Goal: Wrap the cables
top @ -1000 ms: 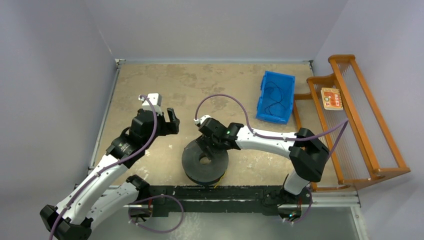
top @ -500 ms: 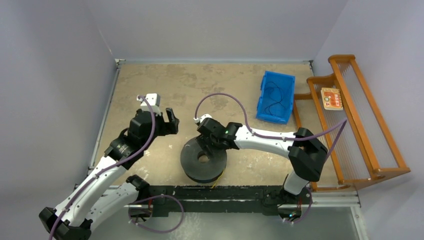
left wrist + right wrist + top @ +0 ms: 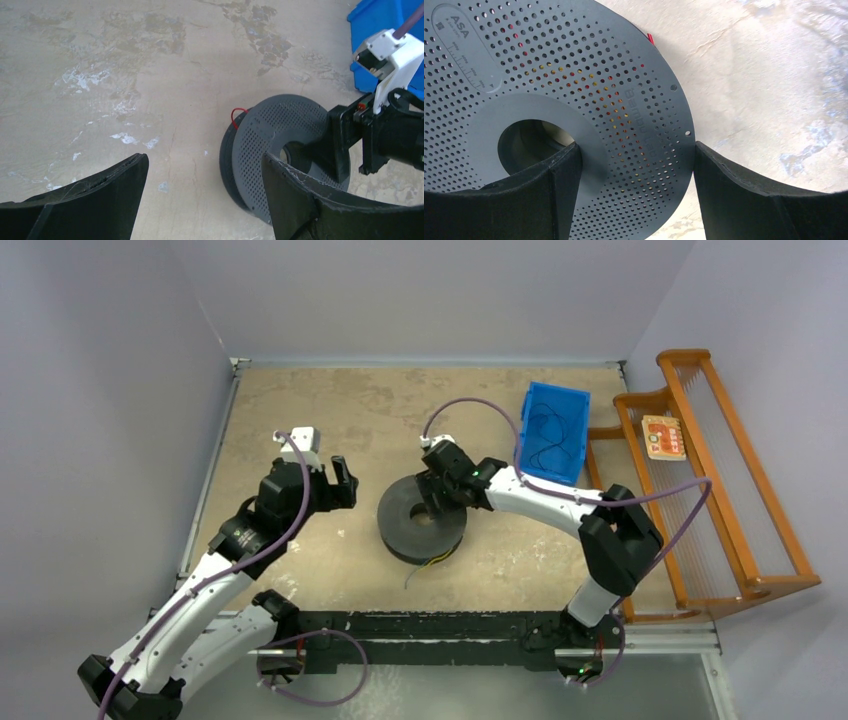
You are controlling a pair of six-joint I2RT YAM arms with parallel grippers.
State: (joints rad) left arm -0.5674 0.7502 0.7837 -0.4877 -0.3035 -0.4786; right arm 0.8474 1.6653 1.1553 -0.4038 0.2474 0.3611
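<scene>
The black two-flanged spool (image 3: 400, 527) lies flat in the middle of the table, its perforated grey flange (image 3: 574, 65) facing up. My right gripper (image 3: 436, 502) is shut on it, with one finger in the hub hole and the other against the outer rim (image 3: 634, 165). The cables are thin strands on the spool. Yellow and dark ends (image 3: 430, 562) trail from its near edge, a red loop (image 3: 238, 113) sticks out at the rim, and red and yellow show through the holes. My left gripper (image 3: 343, 478) hangs open to the spool's left (image 3: 204, 165), holding nothing.
A blue bin (image 3: 575, 400) with a thin black strand inside stands at the back right. An orange wooden rack (image 3: 740, 530) fills the right edge. A black rail (image 3: 430, 625) runs along the near edge between the arm bases.
My right gripper has dragged the spool back and to the right, away from the near rail. A thin strand now trails out behind it. The left arm has barely moved.
</scene>
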